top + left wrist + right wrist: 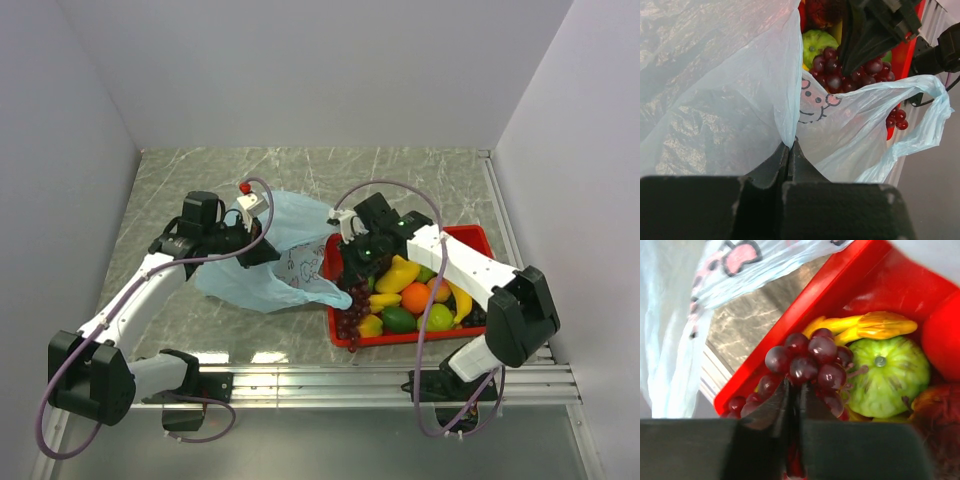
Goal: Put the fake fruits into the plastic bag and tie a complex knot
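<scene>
On the grey marbled tabletop (400, 170), left of centre, lies the plastic bag (265, 262). It is thin, light-blue, translucent and crumpled, with a pink-and-black cartoon face print on the side toward the tray. The left end effector (790, 149) is clenched on a fold of the bag film, which rises straight out of the closed fingertips. One loop handle (935, 115) droops free on the tray side.

The red tray (482, 233) sits just right of the bag; touching or not, can't tell. The fake fruits (400, 275) are heaped in it, glossy: orange (415, 298), green lime (398, 319), yellow banana (462, 300) and a ribbed light-green piece (890, 372). The grapes (810, 357), a dark purple-red bunch, are at the tray's left rim with berries spilling over the edge. The right end effector (794, 390) is clamped on that bunch at its top, fingers almost together.

The bag's inside is hidden by folds, so its contents can't be told. The printed word is not readable. The right fingertips are buried in grapes in the top view. A red piece (942, 335) is cut off at the right wrist frame edge, and the fruit below it is blurred. The tray's near-left corner is covered by the bunch.
</scene>
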